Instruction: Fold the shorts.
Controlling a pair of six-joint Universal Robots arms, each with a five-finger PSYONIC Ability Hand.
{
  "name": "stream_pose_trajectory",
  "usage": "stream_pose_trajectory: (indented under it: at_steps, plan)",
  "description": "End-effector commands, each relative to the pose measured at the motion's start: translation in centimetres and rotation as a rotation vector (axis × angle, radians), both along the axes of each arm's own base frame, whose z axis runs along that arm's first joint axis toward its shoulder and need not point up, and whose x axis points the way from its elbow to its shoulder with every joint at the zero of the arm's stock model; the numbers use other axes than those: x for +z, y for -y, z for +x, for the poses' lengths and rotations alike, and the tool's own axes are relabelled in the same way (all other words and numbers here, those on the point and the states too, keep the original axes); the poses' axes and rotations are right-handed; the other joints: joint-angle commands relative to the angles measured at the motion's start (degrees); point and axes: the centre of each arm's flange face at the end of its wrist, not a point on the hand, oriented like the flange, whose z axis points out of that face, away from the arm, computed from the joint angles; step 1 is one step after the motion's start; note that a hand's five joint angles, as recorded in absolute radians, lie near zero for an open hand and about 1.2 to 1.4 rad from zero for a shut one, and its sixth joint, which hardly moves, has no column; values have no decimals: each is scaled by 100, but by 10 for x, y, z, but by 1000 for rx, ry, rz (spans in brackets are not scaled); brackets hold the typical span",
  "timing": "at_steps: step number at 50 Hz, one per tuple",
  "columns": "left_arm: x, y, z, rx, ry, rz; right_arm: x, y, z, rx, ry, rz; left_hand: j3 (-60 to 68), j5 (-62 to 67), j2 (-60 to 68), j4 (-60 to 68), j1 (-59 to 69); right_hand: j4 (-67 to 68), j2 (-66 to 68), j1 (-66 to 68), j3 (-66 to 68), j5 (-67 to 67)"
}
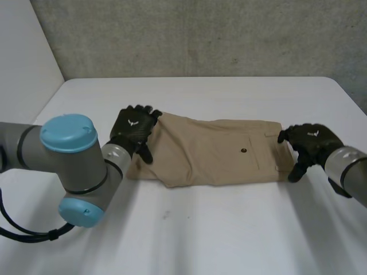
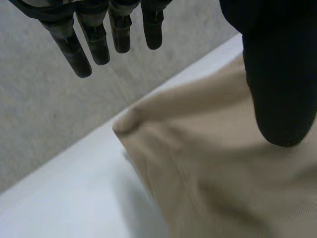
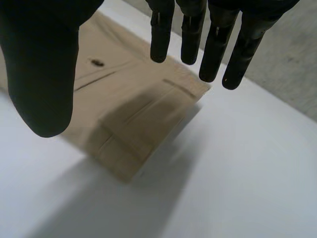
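Desk point(image 1: 200, 229): white, flat, carrying one garment.

Shorts point(image 1: 212, 152): tan woven cloth, lying flat across the middle of the desk, long side parallel to its far edge. They look already doubled leg over leg. Waistband end points toward the right edge, leg hems toward the left edge. Judged light, soft and limp, with some body at the waistband and seams. Likely to sag if lifted at one point, and may slide on the smooth top. Best taken at the hem corners with a pinch through both layers, then carried over to the waistband.

Left robot hand point(image 1: 133, 130): over the hem end, fingers straight and relaxed, thumb apart above the cloth. Released, holding nothing; whether it touches the cloth cannot be told.

Right robot hand point(image 1: 309, 140): at the waistband end, fingers straight and spread, thumb clear. Likewise released.

Pocket welt point(image 1: 254, 152): stitched slit near the waistband, facing up.

Button point(image 1: 244, 151): small, dark, beside the welt.
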Motion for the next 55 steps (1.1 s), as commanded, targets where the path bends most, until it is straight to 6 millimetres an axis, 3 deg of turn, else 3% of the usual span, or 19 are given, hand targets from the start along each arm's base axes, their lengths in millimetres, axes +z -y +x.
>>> stream_pose_trajectory:
  at_steps: [1,9,14,17,19,26,35,41,43,44,45,49,51,55]
  plan:
    - [-28,30,13,67,30,31,-37,10,-3,4,11,-35,0,-54,60,42,29,816,886,1142,819,872]
    - [-46,34,16,97,102,39,-57,21,-1,8,3,-55,0,-54,60,42,29,1538,1608,1864,1541,1593]
    - [-50,35,20,101,144,31,-59,29,0,-2,-1,-111,-17,-71,43,25,12,3354,3425,3681,3357,3410]
    - [-50,32,19,94,152,36,-61,31,-1,-8,-21,-124,-50,-105,10,-8,-21,5604,5674,5930,5607,5659]
    - [-47,29,20,93,151,34,-59,33,-3,-20,-44,-136,-50,-105,10,-9,-21,5689,5760,6016,5692,5745]
    - [1,16,19,84,94,-43,-35,38,-18,-85,-64,-199,-84,-139,-24,-42,-55,5689,5760,6016,5692,5745]
    - [64,-23,20,48,-24,-127,-21,48,-52,-155,-146,-151,-202,-256,-142,-160,-173,5689,5760,6016,5692,5745]
    - [80,-35,29,57,-78,-136,5,58,-61,-114,-326,-206,-202,-256,-142,-160,-173,5689,5760,6016,5692,5745]
    - [79,-36,30,59,-79,-132,15,58,-50,-78,-346,-239,-202,-256,-142,-160,-173,5689,5760,6016,5692,5745]
    - [79,-36,31,59,-78,-130,21,56,-37,-43,-346,-268,-202,-256,-142,-160,-173,5689,5760,6016,5692,5745]
    - [77,-37,31,60,-76,-127,38,50,-10,21,-333,-337,-202,-256,-142,-160,-173,5689,5760,6016,5692,5745]
    - [75,-37,32,61,-75,-120,67,36,41,138,-288,-462,-202,-256,-142,-160,-173,5689,5760,6016,5692,5745]
    - [75,-38,31,61,-76,-118,73,28,60,196,-268,-494,-202,-256,-142,-160,-173,5689,5760,6016,5692,5745]
    - [74,-38,30,58,-79,-116,62,-6,123,401,-213,-539,-202,-256,-142,-160,-173,5689,5760,6016,5692,5745]
